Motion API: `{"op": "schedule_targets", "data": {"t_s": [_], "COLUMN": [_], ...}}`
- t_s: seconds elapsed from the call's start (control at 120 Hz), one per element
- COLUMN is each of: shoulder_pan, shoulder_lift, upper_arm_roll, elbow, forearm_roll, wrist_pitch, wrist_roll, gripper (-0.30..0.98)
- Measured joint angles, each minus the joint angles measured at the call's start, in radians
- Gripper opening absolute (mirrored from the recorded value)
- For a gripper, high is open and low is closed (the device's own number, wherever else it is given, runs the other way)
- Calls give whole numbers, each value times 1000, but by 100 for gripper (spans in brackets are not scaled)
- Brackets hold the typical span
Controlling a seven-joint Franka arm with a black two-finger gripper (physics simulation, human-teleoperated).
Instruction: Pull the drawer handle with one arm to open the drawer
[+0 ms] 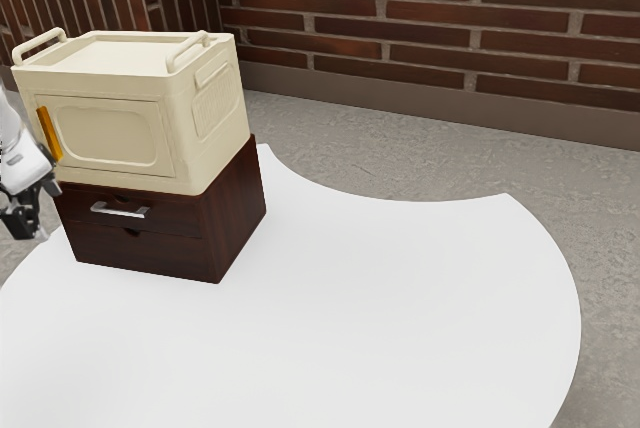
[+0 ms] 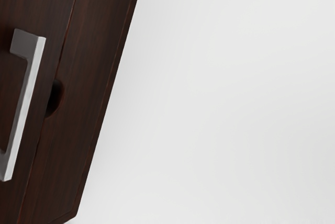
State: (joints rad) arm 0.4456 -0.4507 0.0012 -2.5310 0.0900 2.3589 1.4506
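At the exterior view's left edge is my gripper [image 1: 38, 210], open, with nothing between its fingers. It hangs in front of the dark wooden cabinet [image 1: 235, 210], off to the exterior view's left of the silver handle [image 1: 120, 211] and apart from it. The handle is fixed across the upper drawer [image 1: 175, 213], whose front sits flush with the cabinet. From the wrist camera, the handle [image 2: 27, 98] appears as a pale bar on the dark drawer front, beside a round finger notch [image 2: 54, 98] at the seam.
A cream box [image 1: 200, 118] with rails on top and an orange strip [image 1: 48, 135] on its front rests on the cabinet. Both stand on a white table [image 1: 380, 298] with a curved edge. A brick wall [image 1: 420, 18] rises behind.
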Motion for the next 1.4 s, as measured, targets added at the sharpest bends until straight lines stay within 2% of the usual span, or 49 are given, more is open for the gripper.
{"op": "schedule_targets", "data": {"t_s": [0.225, 0.5, 1.4], "shoulder_pan": [-1, -4, -15], "shoulder_lift": [141, 271, 506], "upper_arm_roll": [-7, -9, -7], "elbow": [16, 68, 214], "forearm_roll": [-23, -44, -66], "wrist_pitch": [138, 226, 288], "wrist_roll": [59, 107, 167], "gripper": [69, 69, 69]}}
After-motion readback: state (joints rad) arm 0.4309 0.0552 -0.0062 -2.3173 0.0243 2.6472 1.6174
